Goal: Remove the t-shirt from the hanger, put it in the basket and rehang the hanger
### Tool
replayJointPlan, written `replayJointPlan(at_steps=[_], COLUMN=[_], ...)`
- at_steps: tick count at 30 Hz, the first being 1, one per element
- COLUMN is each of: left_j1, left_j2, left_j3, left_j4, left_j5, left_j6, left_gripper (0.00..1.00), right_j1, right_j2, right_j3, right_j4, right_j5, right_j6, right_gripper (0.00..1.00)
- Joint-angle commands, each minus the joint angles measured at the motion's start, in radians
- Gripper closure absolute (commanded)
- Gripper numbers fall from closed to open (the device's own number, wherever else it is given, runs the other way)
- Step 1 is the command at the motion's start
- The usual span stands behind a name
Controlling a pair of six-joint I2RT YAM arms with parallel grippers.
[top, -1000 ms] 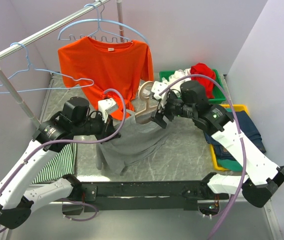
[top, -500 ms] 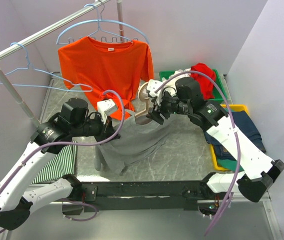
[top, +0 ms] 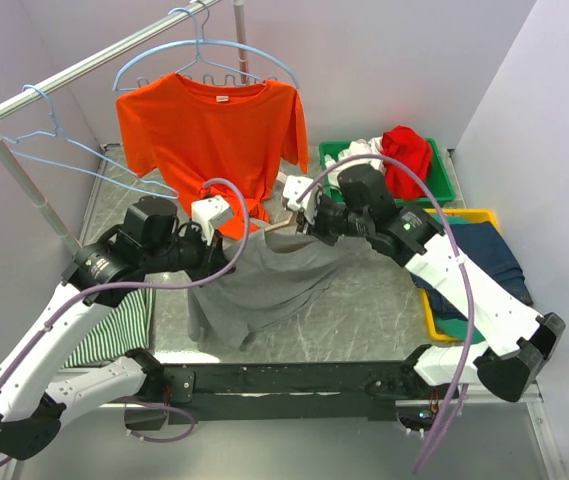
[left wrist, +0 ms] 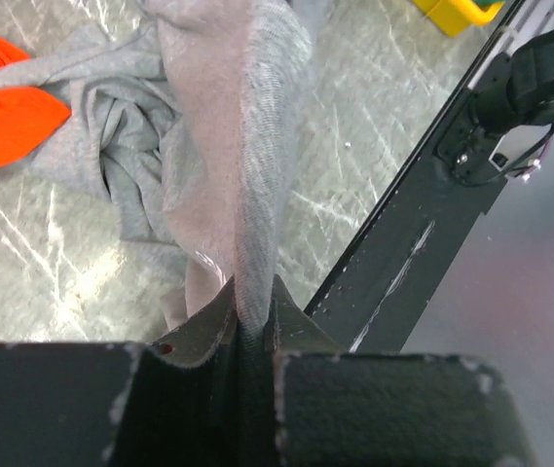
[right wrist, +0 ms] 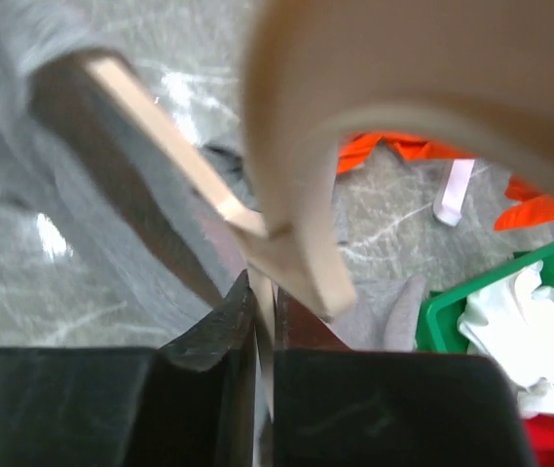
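Observation:
A grey t-shirt hangs bunched between the two arms, its lower part resting on the table. My left gripper is shut on a fold of that grey t-shirt, which runs straight up from between the jaws. A beige wooden hanger sits in the shirt's neck. My right gripper is shut on the hanger's thin lower edge, and the hook looms blurred above it. From the top view the right gripper is at the shirt's upper right corner, and the hanger is mostly hidden.
An orange t-shirt hangs on a blue wire hanger from the rail, just behind the grippers. An empty blue hanger hangs to the left. A green bin and a yellow bin of clothes stand on the right; a striped garment lies at the left.
My right gripper moved left toward the shirt's neck and closed from wide open onto the hanger. The grey shirt shifted slightly left. The left gripper kept its hold.

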Motion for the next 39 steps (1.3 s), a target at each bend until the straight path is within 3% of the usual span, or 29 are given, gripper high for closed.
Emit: replayJointPlan(at_steps=[1, 5, 9, 12, 15, 21, 28, 39], left_j1=[-0.012, -0.011, -0.011, -0.012, -0.011, -0.011, -0.011, -0.011], left_j2=[-0.009, -0.014, -0.023, -0.038, -0.049, -0.094, -0.180, -0.114], left_j3=[0.019, 0.013, 0.018, 0.015, 0.016, 0.021, -0.028, -0.046], left_j4=[0.052, 0.080, 0.107, 0.143, 0.169, 0.230, 0.333, 0.333], left_j5=[-0.017, -0.059, -0.118, -0.189, -0.273, -0.483, -0.551, -0.444], left_j6=[-0.047, -0.072, -0.101, -0.111, -0.128, -0.153, -0.150, -0.118], left_gripper=[0.87, 0.78, 0.42, 0.23, 0.17, 0.07, 0.04, 0.12], right_j1=[0.005, 0.007, 0.008, 0.007, 0.008, 0.007, 0.007, 0.008], right_j2=[-0.093, -0.146, -0.219, -0.273, -0.325, -0.394, -0.406, -0.414], right_j3=[-0.040, -0.086, -0.124, -0.138, -0.152, -0.147, -0.127, -0.121], right_j4=[0.202, 0.218, 0.204, 0.163, 0.113, 0.049, 0.003, 0.006], right_j5=[0.129, 0.157, 0.165, 0.139, 0.113, 0.120, 0.088, 0.074], right_j6=[0.121, 0.112, 0.077, 0.052, 0.031, 0.003, -0.002, 0.006], right_gripper=[1.00, 1.00, 1.00, 1.00, 1.00, 1.00, 1.00, 1.00])
